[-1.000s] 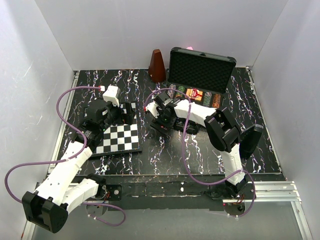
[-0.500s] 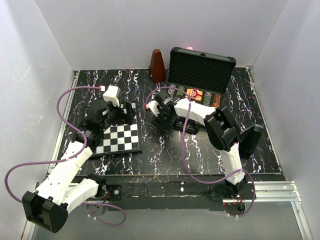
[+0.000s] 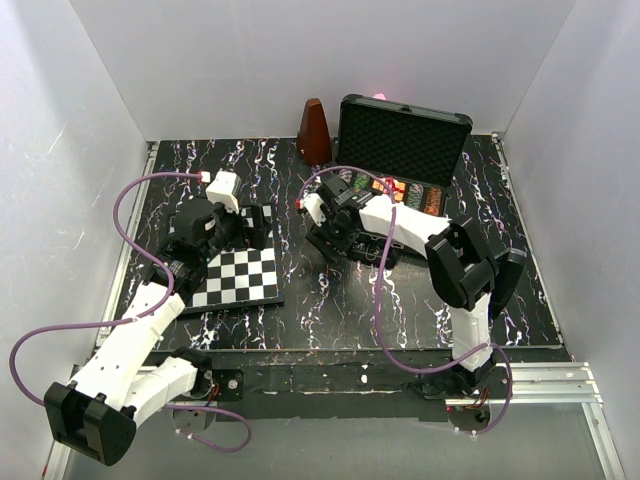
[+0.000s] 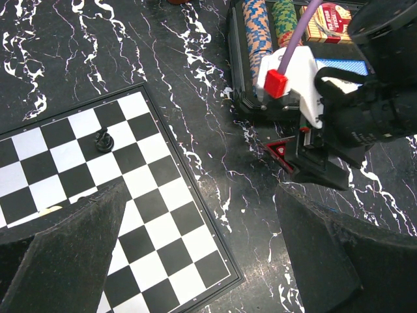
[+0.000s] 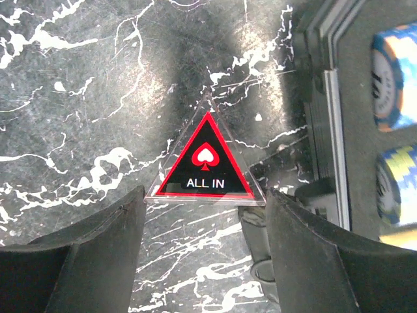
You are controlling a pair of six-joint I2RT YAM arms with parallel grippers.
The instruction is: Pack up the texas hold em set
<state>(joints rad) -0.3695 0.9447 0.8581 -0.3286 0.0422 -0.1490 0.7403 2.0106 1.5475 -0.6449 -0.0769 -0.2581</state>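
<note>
The triangular token (image 5: pixel 205 163) is above the counter (image 5: pixel 65 72), just beside the outer wall of the open case (image 5: pixel 324 104) and not yet in it. Inside the case, rows of chips (image 5: pixel 396 78) fill the nearest slots, with card boxes (image 4: pixel 333 15) further along. The right claw (image 5: pixel 205 195) grips the token, with one finger on either side of it. Well to the left, the left claw (image 4: pixel 199 195) is spread and empty above the chessboard (image 4: pixel 78 156).

The token looks thin and clear. One finger sits close to the case wall and might catch it and shove the case.

The token reads "ALL IN" under a red spade on black; print on the chips and card boxes is too small to read
</note>
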